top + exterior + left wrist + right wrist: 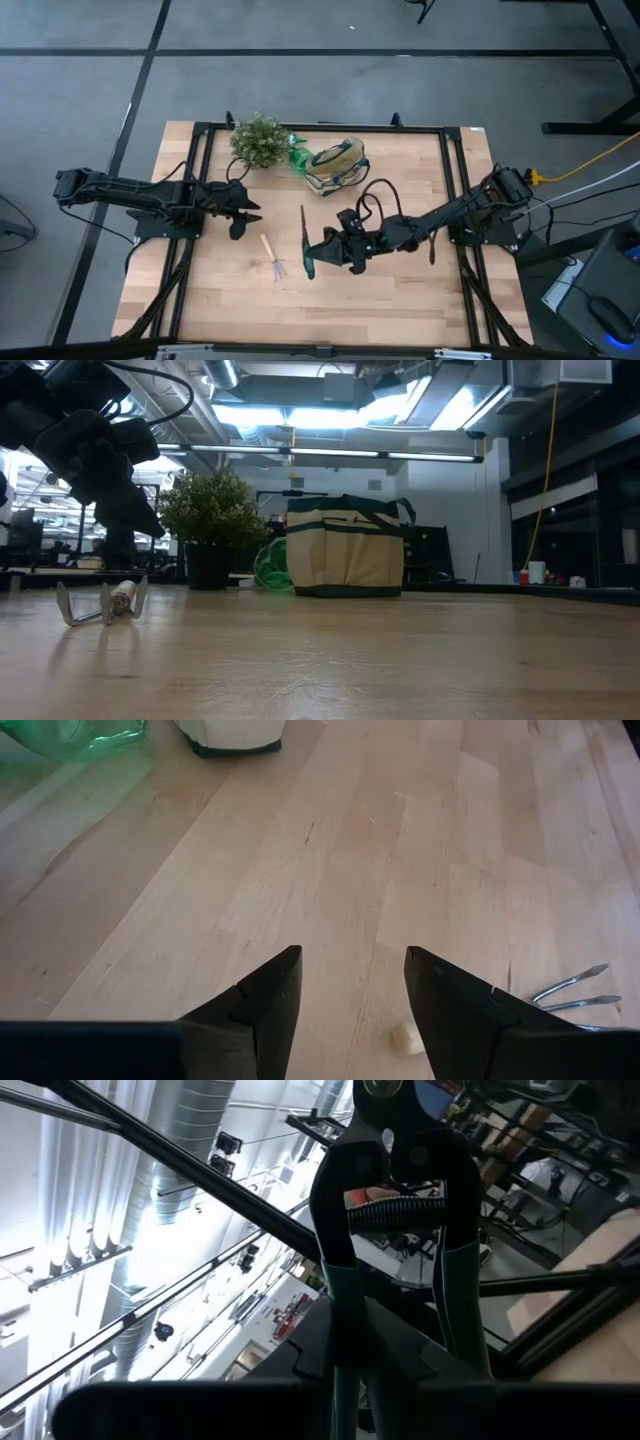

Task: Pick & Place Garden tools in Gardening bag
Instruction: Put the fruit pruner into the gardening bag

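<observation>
My right gripper point(322, 250) is shut on the black pruning shears point(305, 240) with green handles, above the table's middle. My left gripper point(350, 985) hovers open over bare wood at the left, nothing between its fingers. The wood-handled mini rake point(272, 258) lies flat on the table between the two grippers, its metal tines point(575, 990) toward the near edge. The beige gardening bag point(337, 165) with dark green trim stands on its base at the far middle. A bright green plastic tool point(300, 158) lies beside it. My right gripper pinches the shears by one green handle point(340, 1320) between its two fingers, below the spring point(395, 1212). The fingers come from the table's right and lie across the shears. The shears are lifted clear of the table, head toward the far edge.
A bushy potted plant point(258, 140) stands at the far left, next to the green tool. Black frame rails point(200, 180) run along the table's left, right and far edges. Open wood lies across the near half point(380, 300).
</observation>
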